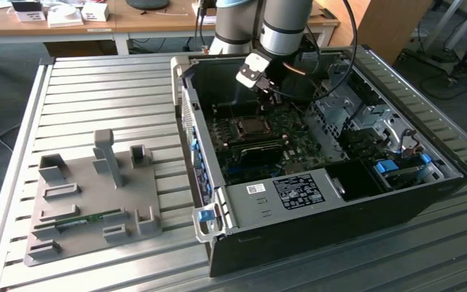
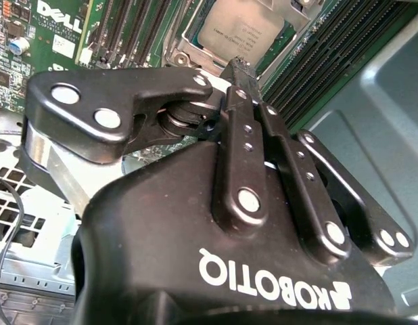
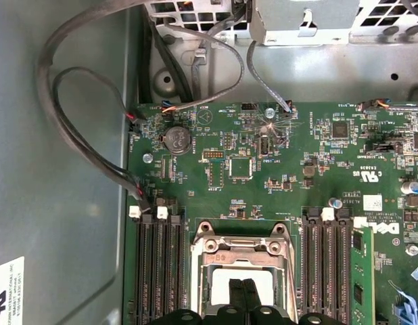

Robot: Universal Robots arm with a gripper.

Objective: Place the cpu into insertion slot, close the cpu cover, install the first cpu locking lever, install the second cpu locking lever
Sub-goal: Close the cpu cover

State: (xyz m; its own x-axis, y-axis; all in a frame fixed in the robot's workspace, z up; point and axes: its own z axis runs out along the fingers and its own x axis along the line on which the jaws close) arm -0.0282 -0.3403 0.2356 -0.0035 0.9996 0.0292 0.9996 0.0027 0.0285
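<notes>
Gripper [image 2: 237, 66] poised directly over the insertion slot [image 1: 250, 128], with the arm reaching down into the open computer case [image 1: 339, 225]. Jaws fully closed in both wrist views, the two tips pressed side by side with nothing held between them. Whether the tips touch anything in the slot: cannot tell. The cpu [image 2: 240, 27] sits in the insertion slot, grey-silver face up, squarely seated. The cpu cover [image 3: 242, 251] appears to lie flat over the slot, its window framing the cpu; state of the locking levers not discernible. Just beside the slot, on two opposite sides, run banks of long black memory slots [image 3: 158, 271]. A green memory stick [image 3: 358, 271] stands in one of them. Further from the slot on the green board sits a coin cell [image 3: 176, 139], and beyond it dark cables [image 3: 74, 128] loop along the case wall. Well apart from the slot, outside the case toward the exterior view's left, a grey fixture tray [image 1: 83, 194] lies on the slatted metal desk [image 1: 95, 85], with a second memory stick [image 1: 79, 222] lying in it.
</notes>
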